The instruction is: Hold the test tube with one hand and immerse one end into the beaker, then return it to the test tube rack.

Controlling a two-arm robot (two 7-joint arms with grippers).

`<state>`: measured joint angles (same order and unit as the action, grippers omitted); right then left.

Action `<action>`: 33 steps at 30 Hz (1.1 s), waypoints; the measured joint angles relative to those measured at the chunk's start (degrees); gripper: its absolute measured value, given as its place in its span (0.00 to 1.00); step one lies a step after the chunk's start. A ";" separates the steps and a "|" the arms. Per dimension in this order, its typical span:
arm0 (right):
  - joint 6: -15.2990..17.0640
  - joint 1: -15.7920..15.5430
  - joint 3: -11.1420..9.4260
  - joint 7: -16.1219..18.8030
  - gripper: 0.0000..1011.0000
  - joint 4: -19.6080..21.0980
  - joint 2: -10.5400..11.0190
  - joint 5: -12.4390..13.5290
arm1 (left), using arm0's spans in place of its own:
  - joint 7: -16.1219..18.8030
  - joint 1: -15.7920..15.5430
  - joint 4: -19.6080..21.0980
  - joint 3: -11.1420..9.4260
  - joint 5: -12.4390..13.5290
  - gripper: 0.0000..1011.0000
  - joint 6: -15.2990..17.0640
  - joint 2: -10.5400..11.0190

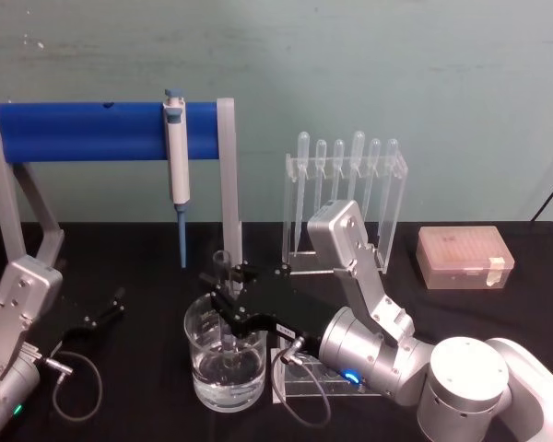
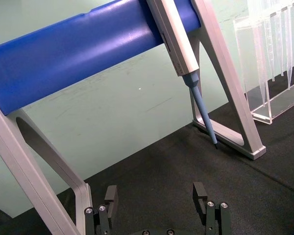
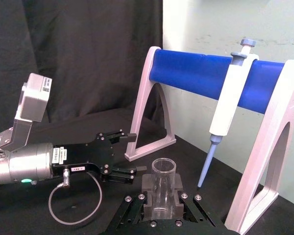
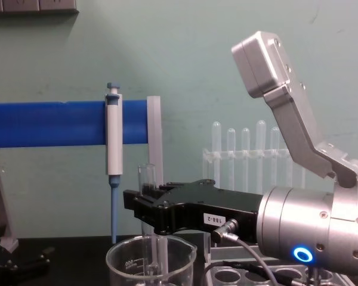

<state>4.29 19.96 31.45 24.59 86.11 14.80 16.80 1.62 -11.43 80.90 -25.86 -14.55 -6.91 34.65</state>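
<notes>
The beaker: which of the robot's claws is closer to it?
Right. The right claw holds the test tube directly above the beaker, the tube's lower end inside it. The left claw is open, well off to the beaker's left.

Looks like a laboratory bench. Centres on a grey-legged stand with a thick blue crossbar (image 1: 83, 131), with a white-and-blue handheld pipettor (image 1: 177, 152) hanging from it. Just right of that stand, holds a clear rectangular acrylic holder (image 1: 292, 216) lined with thin bulb-topped plastic pipettes (image 1: 358, 152); farther right of the stand, a translucent pinkish lidded plastic box (image 1: 465, 258). In front of the stand's right leg, has a wide clear glass beaker with white printed graduation marks (image 1: 225, 368), partly filled with clear liquid, and a clear glass test tube (image 1: 223, 264) reaching down into it. Spreads black cloth (image 1: 138, 267) under the stand, backed by a pale green wall (image 1: 396, 74).
</notes>
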 joint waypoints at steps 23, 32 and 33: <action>0.00 0.00 0.00 0.00 0.23 0.00 0.00 0.00 | 0.00 0.00 0.00 0.00 0.00 0.99 0.00 0.00; 0.00 0.00 0.00 0.00 0.23 0.00 0.00 0.00 | 0.00 0.00 0.00 0.00 0.00 0.99 0.00 0.00; 0.00 0.00 0.00 0.00 0.23 0.00 0.00 0.00 | 0.00 0.00 0.00 0.00 0.00 0.99 0.00 0.00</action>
<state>4.29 19.96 31.45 24.58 86.11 14.80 16.80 1.62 -11.43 80.90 -25.86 -14.55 -6.91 34.65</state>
